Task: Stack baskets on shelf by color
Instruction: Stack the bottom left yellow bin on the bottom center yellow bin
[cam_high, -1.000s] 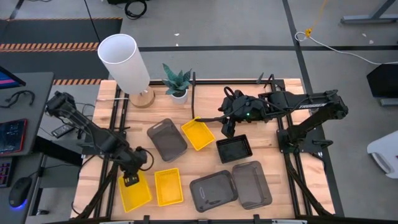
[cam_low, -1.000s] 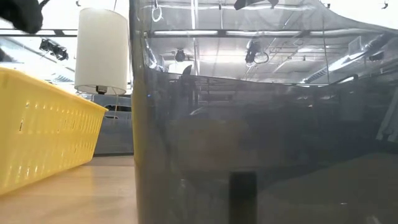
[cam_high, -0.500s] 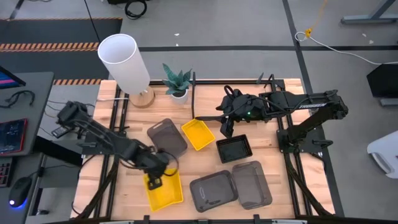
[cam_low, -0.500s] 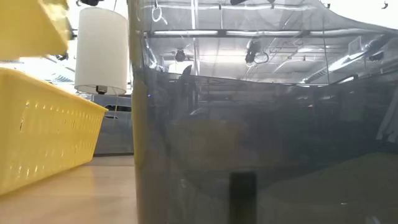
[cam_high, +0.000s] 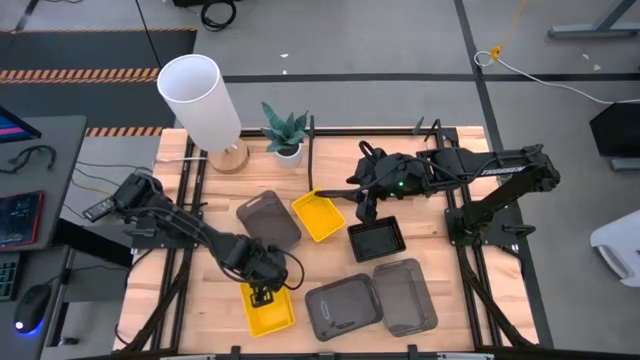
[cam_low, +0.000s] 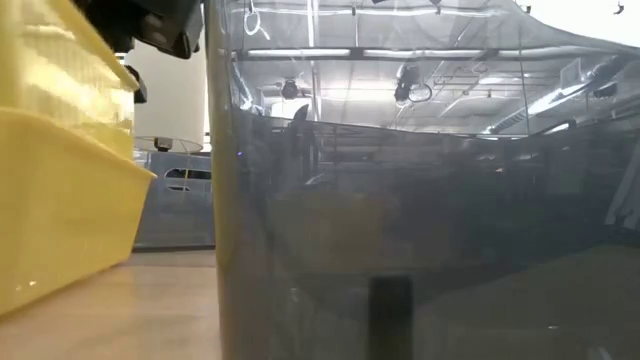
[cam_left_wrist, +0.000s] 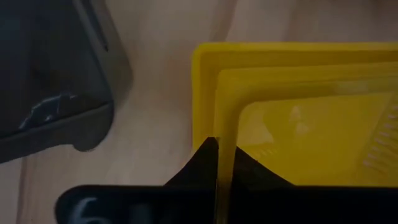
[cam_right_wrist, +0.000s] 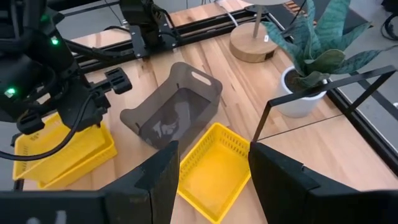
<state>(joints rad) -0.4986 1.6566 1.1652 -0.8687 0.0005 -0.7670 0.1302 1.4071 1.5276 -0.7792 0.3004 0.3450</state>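
Note:
My left gripper (cam_high: 262, 296) is shut on a yellow basket (cam_high: 270, 312) that sits over a second yellow basket (cam_left_wrist: 200, 93) near the table's near edge. In the low view both yellow baskets (cam_low: 60, 180) show at the left, the upper one tilted. My right gripper (cam_high: 365, 207) hangs open above the table's middle, between the third yellow basket (cam_high: 318, 215) and a black basket (cam_high: 377, 240). In its wrist view its open fingers (cam_right_wrist: 163, 177) frame that yellow basket (cam_right_wrist: 214, 171). The shelf (cam_high: 335, 155) lies under the right arm. My left gripper holds the upper yellow basket by its wall (cam_left_wrist: 222, 134) on the far side, pinched with one finger inside the basket and one outside. The fingers come from above, pointing down. The basket sits tilted within the lower yellow basket; whether it rests on it I cannot tell.
Three dark grey baskets lie on the table: one by the middle (cam_high: 268, 222), two side by side at the near edge (cam_high: 343, 305) (cam_high: 405, 297). A white lamp (cam_high: 200, 100) and a potted plant (cam_high: 285, 132) stand at the far edge.
My left gripper has carried its yellow basket from the near left corner toward the right, along the near edge, and brought it over the second yellow basket. The two now show as one stack. In the low view the lifted basket now hides part of the lamp.

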